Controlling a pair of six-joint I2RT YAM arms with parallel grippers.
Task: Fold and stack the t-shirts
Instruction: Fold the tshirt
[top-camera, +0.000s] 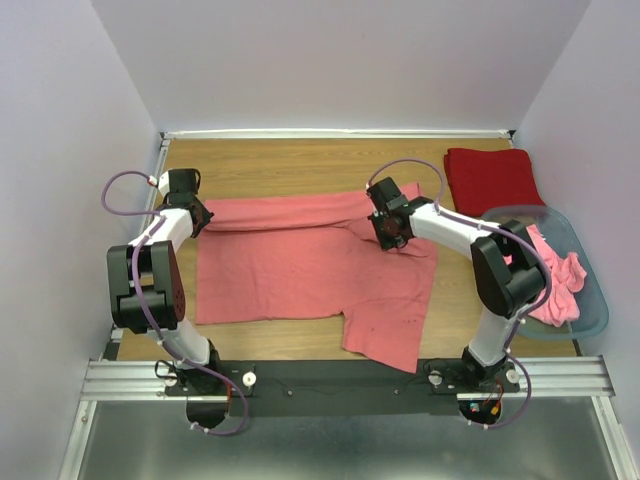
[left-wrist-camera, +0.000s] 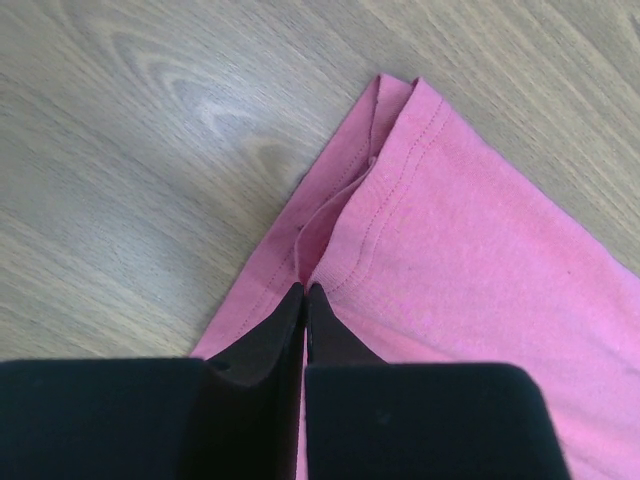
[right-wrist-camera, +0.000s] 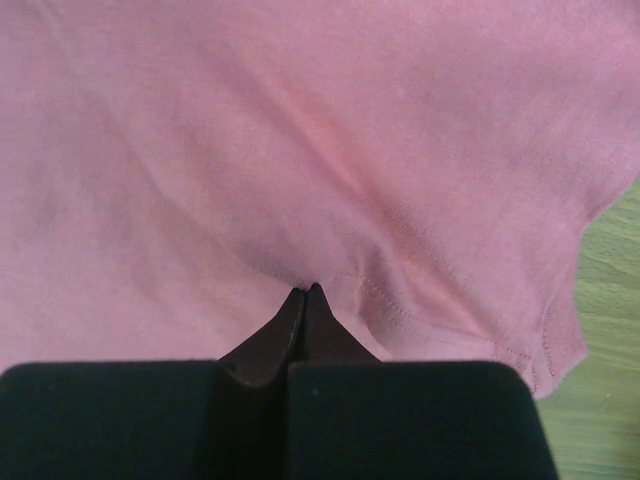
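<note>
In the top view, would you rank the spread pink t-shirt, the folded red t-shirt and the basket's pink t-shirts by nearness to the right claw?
1. Spread pink t-shirt: pinched by the right claw.
2. Folded red t-shirt: far-right corner.
3. Basket's pink t-shirts: right edge.

A salmon-pink t-shirt (top-camera: 300, 275) lies spread across the middle of the wooden table (top-camera: 280, 165), one sleeve reaching the near edge. The left gripper (top-camera: 203, 220) sits at the shirt's far-left corner, the right gripper (top-camera: 384, 232) on its far-right part. A folded deep red t-shirt (top-camera: 492, 178) occupies the far-right corner; just nearer, a grey-blue basket (top-camera: 592, 310) at the right edge holds more pink t-shirts (top-camera: 558, 285)
</note>
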